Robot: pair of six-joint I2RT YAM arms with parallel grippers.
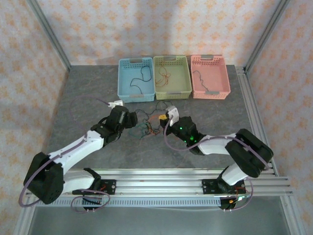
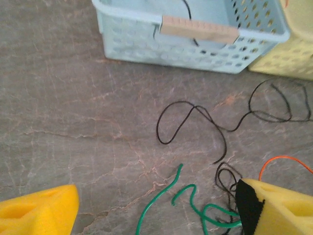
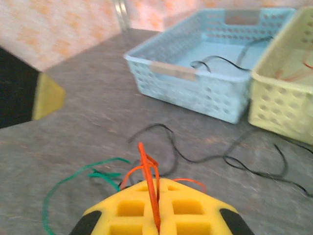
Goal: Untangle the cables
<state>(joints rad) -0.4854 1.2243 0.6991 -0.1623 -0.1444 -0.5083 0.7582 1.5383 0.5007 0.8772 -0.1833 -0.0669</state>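
Our right gripper (image 3: 155, 191) is closed tight on the red-orange cable (image 3: 146, 164), which rises in a narrow loop from the seam between the yellow pads (image 3: 127, 210). Just beyond that loop lie the rest of the loose cables (image 1: 146, 126). A green cable (image 3: 73, 178) curls away to one side. A black cable (image 2: 195, 110) wanders in open bends towards the baskets, and a small black knot sits where the strands cross. All of this is on the table (image 1: 83, 98), between the two arms and short of the baskets.

Our left gripper (image 2: 156, 208) is spread wide and has hold of nothing. The green strand lies on the table under the gap between its fingers (image 2: 39, 210). The black-faced finger is well clear of the small knot and does not touch it.

Farther out stand three baskets in a row: a blue basket (image 1: 121, 78) with a dark cable in it, a yellow-green basket (image 1: 172, 93) with a red-orange one, and a pink basket (image 1: 227, 81) with another dark one.

We judge that the step in hand is drawing the red-orange cable out of the heap, with the grip made and the pull not yet done. The next move calls for a slow lift away from the knot. Meanwhile the left gripper should come down on the green or black strand to pin it, or the whole heap may be dragged along.
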